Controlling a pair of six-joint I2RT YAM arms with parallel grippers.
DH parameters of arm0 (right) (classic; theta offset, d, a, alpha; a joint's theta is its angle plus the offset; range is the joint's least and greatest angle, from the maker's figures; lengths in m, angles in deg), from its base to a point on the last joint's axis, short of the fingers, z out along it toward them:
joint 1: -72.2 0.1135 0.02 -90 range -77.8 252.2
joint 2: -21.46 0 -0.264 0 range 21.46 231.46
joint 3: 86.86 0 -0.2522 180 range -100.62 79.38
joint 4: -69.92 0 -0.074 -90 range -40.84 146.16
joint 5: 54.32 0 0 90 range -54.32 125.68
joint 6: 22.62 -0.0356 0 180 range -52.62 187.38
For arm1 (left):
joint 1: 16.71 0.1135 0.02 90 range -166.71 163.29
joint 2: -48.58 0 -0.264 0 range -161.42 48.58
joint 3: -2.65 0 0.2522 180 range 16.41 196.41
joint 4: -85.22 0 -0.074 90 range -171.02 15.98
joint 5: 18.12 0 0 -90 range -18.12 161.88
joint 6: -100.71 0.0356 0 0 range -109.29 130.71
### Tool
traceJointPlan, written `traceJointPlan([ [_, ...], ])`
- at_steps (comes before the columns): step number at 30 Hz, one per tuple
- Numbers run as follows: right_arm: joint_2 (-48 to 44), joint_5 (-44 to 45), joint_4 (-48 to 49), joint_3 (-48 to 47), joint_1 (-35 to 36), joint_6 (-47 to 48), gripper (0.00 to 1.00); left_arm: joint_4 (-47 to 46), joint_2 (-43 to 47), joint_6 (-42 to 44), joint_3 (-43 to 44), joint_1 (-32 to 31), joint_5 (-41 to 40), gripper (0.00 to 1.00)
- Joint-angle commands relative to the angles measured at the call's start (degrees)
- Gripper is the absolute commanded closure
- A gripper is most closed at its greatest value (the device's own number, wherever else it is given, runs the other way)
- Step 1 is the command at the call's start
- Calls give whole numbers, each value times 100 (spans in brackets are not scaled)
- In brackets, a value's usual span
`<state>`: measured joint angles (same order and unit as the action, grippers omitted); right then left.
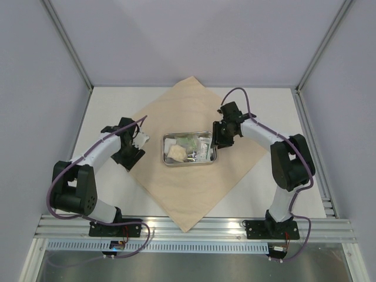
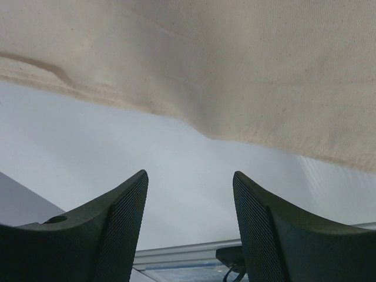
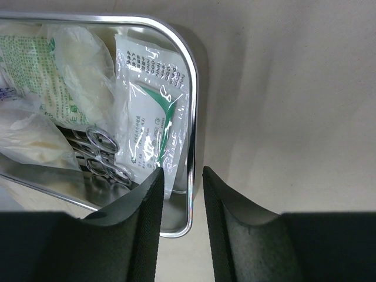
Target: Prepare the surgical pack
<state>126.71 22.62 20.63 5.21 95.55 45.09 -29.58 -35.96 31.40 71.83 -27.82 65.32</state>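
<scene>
No wording can be read outright. Toward the right end of the steel tray [image 3: 194, 100], a clear white packet [image 3: 154, 111] carries rows of small black characters (too fine to make out) above a green curved mark. Further left, a second packet [image 3: 32, 82] bears dense green print, which is equally illegible.

The top camera looks down from high up at six o'clock. The left wrist camera is close to the cloth [image 2: 247, 70] at its nine o'clock side. The right wrist camera is close to the tray [image 3: 192, 88] at its three o'clock rim. All three see the cloth.

Bright even light, soft shadows, glare on tray [image 3: 192, 117]
</scene>
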Motion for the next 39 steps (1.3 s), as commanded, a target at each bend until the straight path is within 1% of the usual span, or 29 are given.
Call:
traceJointPlan([
  [1,109,-136,354,60,38,-154,65,68,235,-56,-57,22,-46,31],
  [4,57,-74,380,157,152,-258,68,42,279,-47,-93,22,-38,31],
  [6,-39,13,397,289,326,-329,72,50,349,-47,-101,22,-46,31],
  [7,-109,153,398,324,389,-355,74,59,376,-47,-110,22,-46,31],
  [10,-338,565,275,456,635,-443,78,68,490,-38,-119,22,-64,31],
  [16,-769,954,310,807,925,-777,84,94,569,-47,-137,22,-82,31],
  [19,-875,937,362,948,960,-813,86,86,613,-47,-145,22,-46,31],
  [24,-866,788,415,1010,1048,-532,95,85,657,-39,-163,22,-29,31],
  [27,-814,770,442,992,1092,-443,95,94,666,-47,-154,22,-20,31],
  [31,-699,726,354,896,1092,-689,96,112,666,-47,-145,22,-20,31],
  [35,-664,752,389,878,1101,-795,96,121,684,-47,-154,22,-20,31],
  [36,-673,813,363,887,1101,-813,93,121,684,-39,-145,22,-20,31],
  [38,-742,866,310,887,1101,-865,82,129,692,-38,-128,22,-20,31],
  [39,-821,945,292,904,1101,-892,68,147,692,-38,-136,22,-20,31],
])
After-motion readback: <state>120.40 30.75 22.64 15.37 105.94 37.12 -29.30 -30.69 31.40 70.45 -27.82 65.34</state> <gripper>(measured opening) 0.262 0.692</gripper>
